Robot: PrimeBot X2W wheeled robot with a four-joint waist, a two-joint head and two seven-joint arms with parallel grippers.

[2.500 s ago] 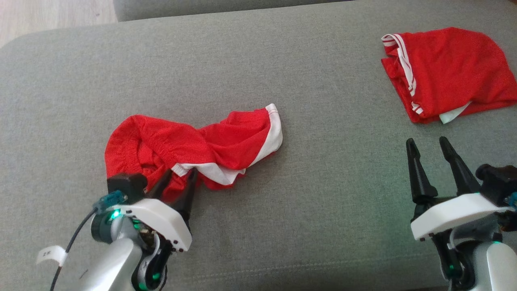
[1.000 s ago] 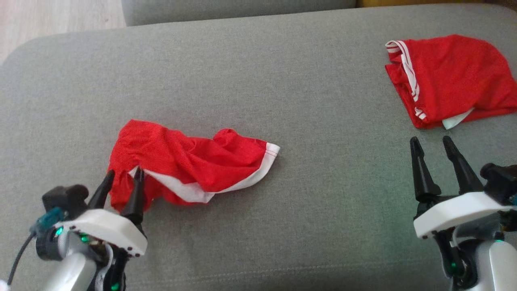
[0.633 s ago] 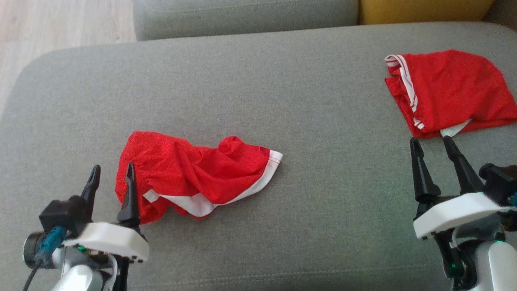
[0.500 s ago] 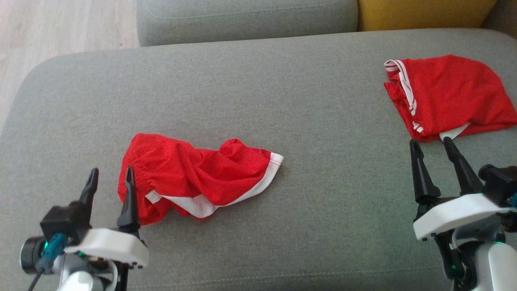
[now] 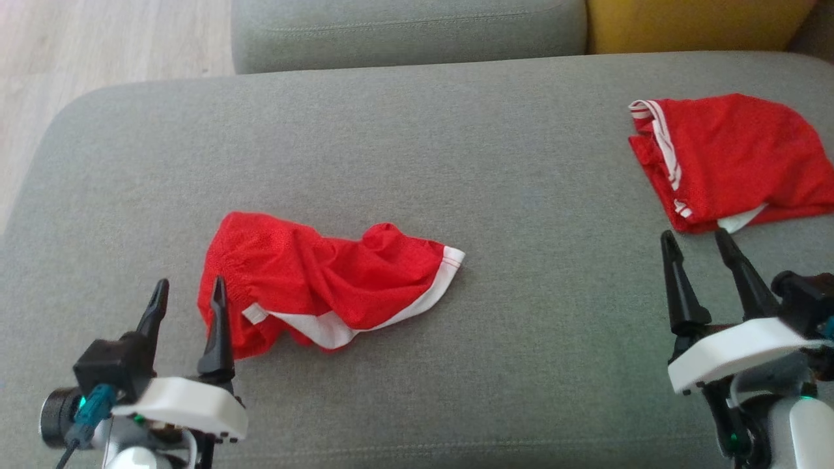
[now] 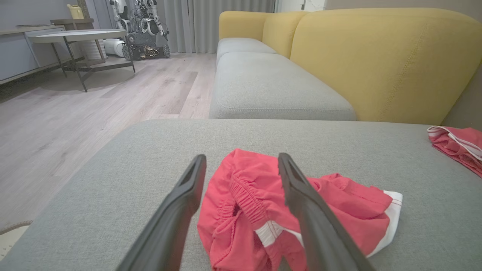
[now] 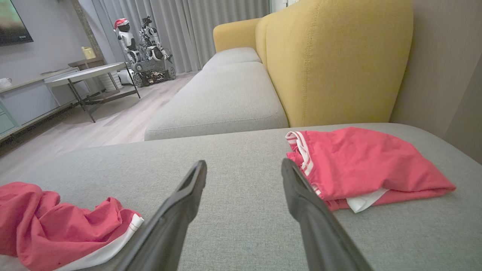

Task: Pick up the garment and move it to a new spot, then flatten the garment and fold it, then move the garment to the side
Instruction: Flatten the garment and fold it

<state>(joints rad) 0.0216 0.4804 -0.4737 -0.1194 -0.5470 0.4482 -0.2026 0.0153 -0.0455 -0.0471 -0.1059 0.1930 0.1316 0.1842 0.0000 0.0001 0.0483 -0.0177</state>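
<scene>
Crumpled red mesh shorts [image 5: 313,286], front-left corner of grey fabric cushion [image 5: 456,150]: judged light, limp; take the elastic waistband [image 6: 246,188]. Left gripper [image 5: 189,282], right gripper [image 5: 694,233]: jaws spread, empty.

— What differs from a moment ago?
— The left gripper [image 5: 189,286] no longer pinches the red shorts [image 5: 313,280]. Its fingers stand apart, drawn back at their left end.
— And the shorts?
— Less twisted, with the white hem [image 5: 365,319] now along the near edge. The camera looks higher, showing a yellow cushion [image 5: 690,23].
</scene>
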